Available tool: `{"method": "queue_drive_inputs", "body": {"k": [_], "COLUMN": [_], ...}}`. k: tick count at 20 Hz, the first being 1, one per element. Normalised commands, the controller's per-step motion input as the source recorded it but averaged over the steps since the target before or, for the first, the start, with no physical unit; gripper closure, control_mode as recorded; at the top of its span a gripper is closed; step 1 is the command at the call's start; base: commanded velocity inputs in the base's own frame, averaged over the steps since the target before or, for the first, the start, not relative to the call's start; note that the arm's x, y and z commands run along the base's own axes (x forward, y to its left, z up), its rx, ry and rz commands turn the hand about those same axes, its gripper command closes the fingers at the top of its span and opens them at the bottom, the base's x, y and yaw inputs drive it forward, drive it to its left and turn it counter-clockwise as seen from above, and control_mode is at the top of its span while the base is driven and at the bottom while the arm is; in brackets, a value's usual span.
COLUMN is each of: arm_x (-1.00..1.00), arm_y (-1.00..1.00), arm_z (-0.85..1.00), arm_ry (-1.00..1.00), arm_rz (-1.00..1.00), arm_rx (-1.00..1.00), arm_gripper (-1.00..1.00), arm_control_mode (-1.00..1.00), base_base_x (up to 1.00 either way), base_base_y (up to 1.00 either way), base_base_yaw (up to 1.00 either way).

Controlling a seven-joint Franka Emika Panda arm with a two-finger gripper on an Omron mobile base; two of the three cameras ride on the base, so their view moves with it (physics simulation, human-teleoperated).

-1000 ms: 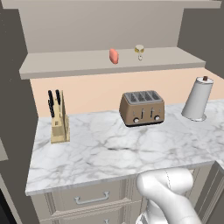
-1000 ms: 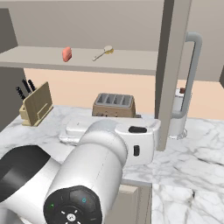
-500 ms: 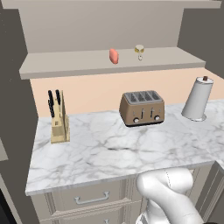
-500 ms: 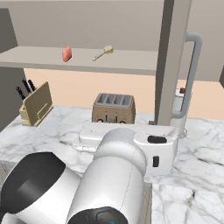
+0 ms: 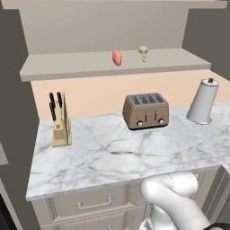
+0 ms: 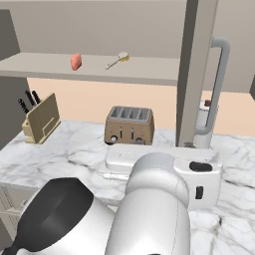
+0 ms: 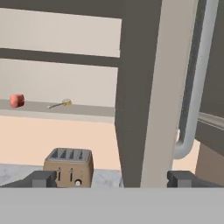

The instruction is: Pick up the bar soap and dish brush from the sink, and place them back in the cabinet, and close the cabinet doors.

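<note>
While my jaws stand spread wide and hold nothing, an open cabinet door (image 7: 151, 87) rises right in front of them.
Bar soap (image 5: 117, 57) and dish brush (image 6: 118, 60) lie apart on the cabinet shelf (image 5: 67, 65), upper middle of both base views; below, a toaster (image 5: 146, 110), knife block (image 5: 59, 121) and paper towel roll (image 5: 203, 101) stand on the marble worktop (image 5: 108, 155).

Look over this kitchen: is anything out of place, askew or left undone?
Nothing spilled or damaged. The cabinet door stands open, edge-on, though the bar soap and dish brush already lie on the cabinet shelf.
</note>
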Motion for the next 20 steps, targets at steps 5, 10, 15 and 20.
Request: {"method": "queue_drive_inputs", "body": {"k": [5, 10, 15, 20], "arm_x": [-0.01, 0.0, 0.0, 0.0], "arm_y": [-0.23, -0.23, -0.2, -0.15], "arm_z": [0.0, 0.0, 0.0, 0.0], "arm_ry": [0.0, 0.0, 0.0, 0.0], "arm_rz": [0.0, 0.0, 0.0, 0.04], "arm_rx": [0.0, 0.0, 0.0, 0.0], "arm_gripper": [-1.0, -1.0, -1.0, -1.0], "arm_control_mode": [-1.0, -1.0, -1.0, -1.0], "base_base_x": [0.0, 0.0, 0.0, 0.0], "base_base_y": [0.0, 0.0, 0.0, 0.0], "base_base_yaw": [0.0, 0.0, 0.0, 0.0]}}
